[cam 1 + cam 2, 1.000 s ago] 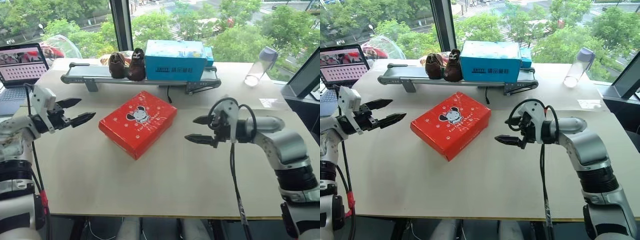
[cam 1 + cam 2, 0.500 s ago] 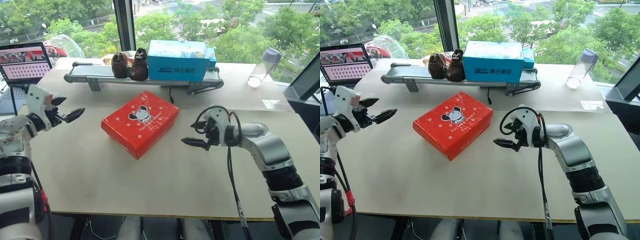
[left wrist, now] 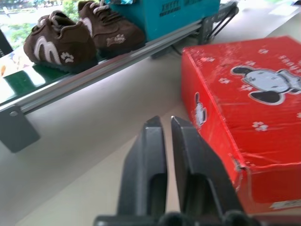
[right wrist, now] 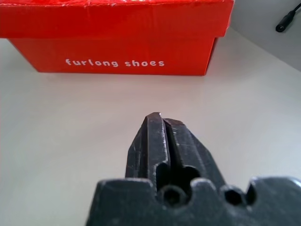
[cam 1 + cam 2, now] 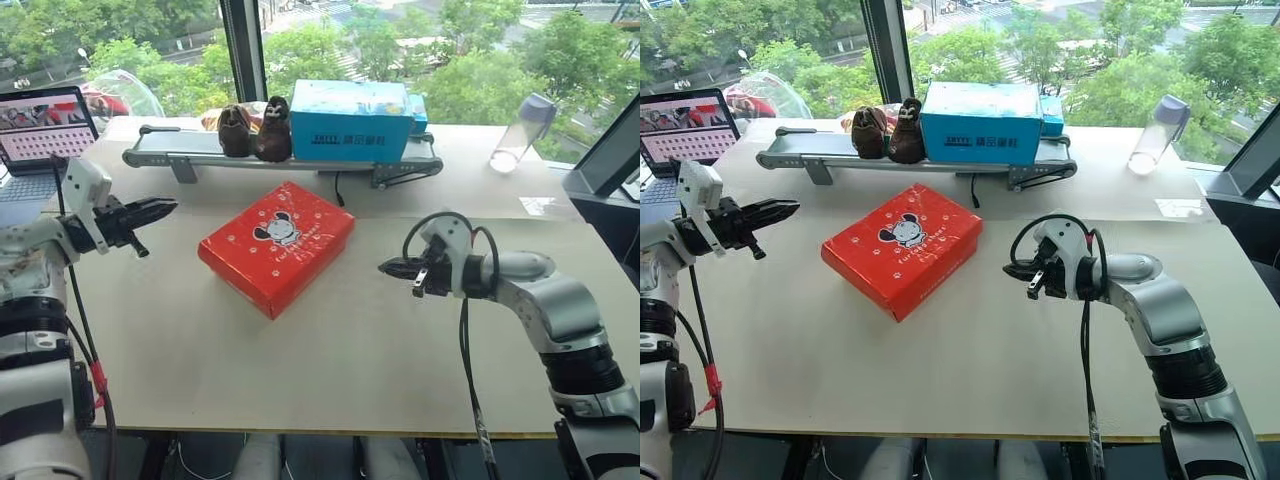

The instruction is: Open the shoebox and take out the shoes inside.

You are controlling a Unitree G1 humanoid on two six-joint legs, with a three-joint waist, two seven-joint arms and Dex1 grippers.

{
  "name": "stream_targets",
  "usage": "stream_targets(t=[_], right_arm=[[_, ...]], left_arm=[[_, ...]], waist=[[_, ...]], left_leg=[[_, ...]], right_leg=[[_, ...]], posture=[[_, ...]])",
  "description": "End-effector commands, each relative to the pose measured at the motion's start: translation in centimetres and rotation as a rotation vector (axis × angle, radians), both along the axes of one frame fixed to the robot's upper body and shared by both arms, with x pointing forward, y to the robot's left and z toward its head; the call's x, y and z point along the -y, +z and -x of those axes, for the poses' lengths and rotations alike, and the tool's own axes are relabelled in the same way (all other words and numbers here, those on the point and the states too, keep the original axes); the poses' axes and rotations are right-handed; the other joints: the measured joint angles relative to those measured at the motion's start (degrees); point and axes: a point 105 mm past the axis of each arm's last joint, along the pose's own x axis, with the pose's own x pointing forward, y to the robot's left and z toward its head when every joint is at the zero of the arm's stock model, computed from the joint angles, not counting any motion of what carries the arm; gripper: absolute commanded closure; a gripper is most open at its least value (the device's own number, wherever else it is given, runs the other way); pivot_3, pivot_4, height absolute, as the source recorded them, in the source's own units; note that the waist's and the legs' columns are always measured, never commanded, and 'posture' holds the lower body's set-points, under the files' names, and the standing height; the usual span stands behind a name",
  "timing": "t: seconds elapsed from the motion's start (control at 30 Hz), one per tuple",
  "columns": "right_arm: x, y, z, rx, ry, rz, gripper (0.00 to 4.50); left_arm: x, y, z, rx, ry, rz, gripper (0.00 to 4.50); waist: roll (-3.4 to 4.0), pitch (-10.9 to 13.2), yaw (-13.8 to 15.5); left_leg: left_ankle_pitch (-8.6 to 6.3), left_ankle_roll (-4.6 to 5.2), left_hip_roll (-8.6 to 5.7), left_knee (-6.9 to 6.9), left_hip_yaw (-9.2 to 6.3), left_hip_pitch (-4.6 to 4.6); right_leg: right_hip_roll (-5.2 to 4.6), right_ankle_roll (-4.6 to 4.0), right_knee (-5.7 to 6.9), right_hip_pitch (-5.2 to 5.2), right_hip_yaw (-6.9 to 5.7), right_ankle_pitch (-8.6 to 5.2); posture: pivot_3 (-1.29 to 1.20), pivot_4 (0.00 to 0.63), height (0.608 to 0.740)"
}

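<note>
The closed shoebox [image 5: 276, 246] sat mid-frame between the left end effector [image 5: 165, 208] and right end effector [image 5: 392, 267], both pinched narrow, empty, probably poised to pry its lid.

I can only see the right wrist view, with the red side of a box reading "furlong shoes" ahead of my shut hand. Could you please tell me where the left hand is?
Observer: The left hand is shut. It is off the left side of the flat red-orange cardboard shoebox, pointing toward it and clear of it.
Operator: Thank you. Is the lid raised at all?
Observer: No, the lid with the cartoon mouse lies flat and closed.
Operator: And what is beyond the box?
Observer: A grey conveyor rail carrying a pair of dark brown shoes and a blue cardboard box.
</note>
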Motion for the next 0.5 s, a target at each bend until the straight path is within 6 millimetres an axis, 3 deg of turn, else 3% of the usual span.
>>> stream_targets(t=[0.03,0.2,0.33,0.5], right_arm=[[-0.6,-0.3,-1.0,0.037,-0.03,0.0,4.5],[-2.2,-1.8,-2.0,0.032,-0.063,0.026,4.5],[-4.1,-1.9,-2.5,0.031,-0.046,-0.002,4.5],[-5.5,-2.6,-2.8,0.02,-0.035,-0.02,4.5]], left_arm=[[0.1,-1.6,-1.5,0.016,0.085,-0.107,4.47],[3.0,-4.9,-3.0,-0.003,0.068,-0.225,4.47],[6.4,-5.1,-3.5,0.033,-0.032,-0.181,4.47],[8.9,-5.4,-3.3,0.043,-0.144,-0.159,4.47]], waist=[[-0.01,0.0,0.0],[-0.01,0.0,0.0],[-0.04,0.0,-0.1],[-0.04,0.0,-0.1]], left_leg=[[0.0,0.0,0.0,0.0,0.0,0.0],[0.0,0.0,-0.03,0.01,0.0,-0.05],[0.0,0.0,-0.03,0.02,0.0,-0.1],[0.0,0.0,-0.04,0.02,-0.01,-0.07]], right_leg=[[0.0,0.0,0.0,0.01,0.0,0.0],[-0.01,0.0,0.04,-0.04,0.0,0.0],[-0.01,0.01,0.05,-0.08,0.0,0.01],[-0.01,0.01,0.06,-0.06,0.0,0.01]], posture=[[0.0,0.15,0.74],[0.0,0.15,0.74],[0.0,0.15,0.74],[0.0,0.15,0.74]])
